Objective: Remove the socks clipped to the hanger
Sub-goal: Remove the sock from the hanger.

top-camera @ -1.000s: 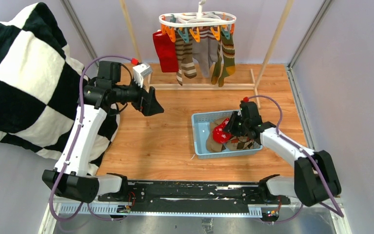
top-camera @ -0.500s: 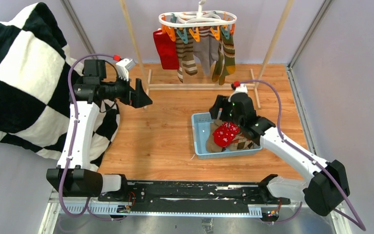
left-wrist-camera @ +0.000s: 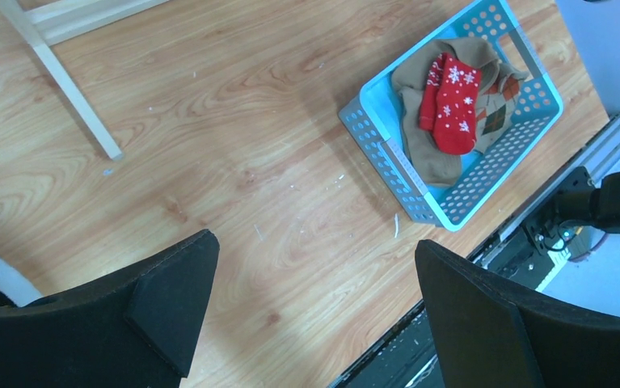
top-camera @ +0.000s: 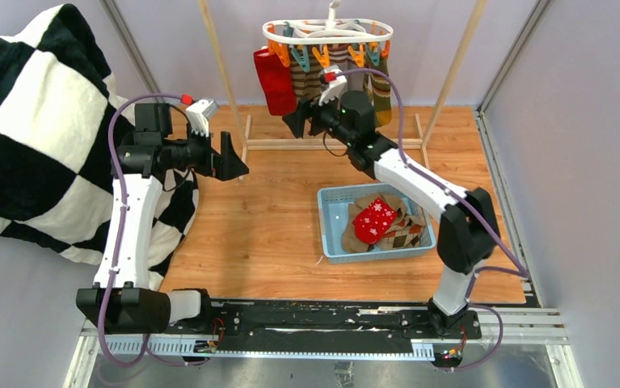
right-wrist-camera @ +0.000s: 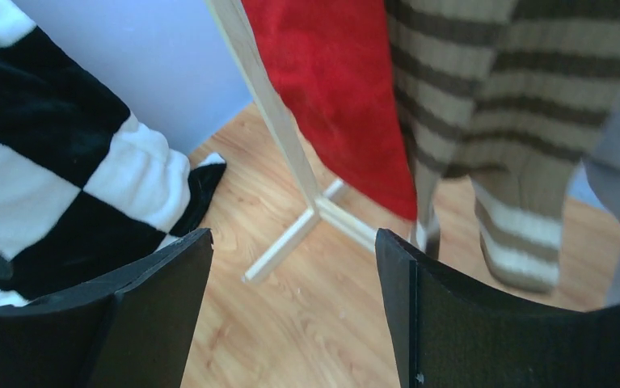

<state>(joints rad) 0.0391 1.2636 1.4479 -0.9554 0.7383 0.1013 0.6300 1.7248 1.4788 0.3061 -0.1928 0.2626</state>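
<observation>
My right end effector (top-camera: 293, 123) is up at the hanger (top-camera: 290, 38) with its fingers spread and nothing between them. It sits just in front of the red sock (top-camera: 274, 81) and the striped sock (top-camera: 307, 87). The wrist view is blurred, so I can't say for sure which of the two is lined up. The left end effector (left-wrist-camera: 314, 246) hangs open and empty over the table (left-wrist-camera: 209, 121), well apart from the work. I'd ease forward until one sock alone fills the gap and close on its body below the clip. Then I'd pull straight down along its length, since a sideways tug would likely just swing the hanger. The socks hang with their long axes vertical, cuffs pinched at the top and toes pointing at the table. The hanger's oval runs level, left to right. More socks lie in the basket (top-camera: 326, 230).
</observation>
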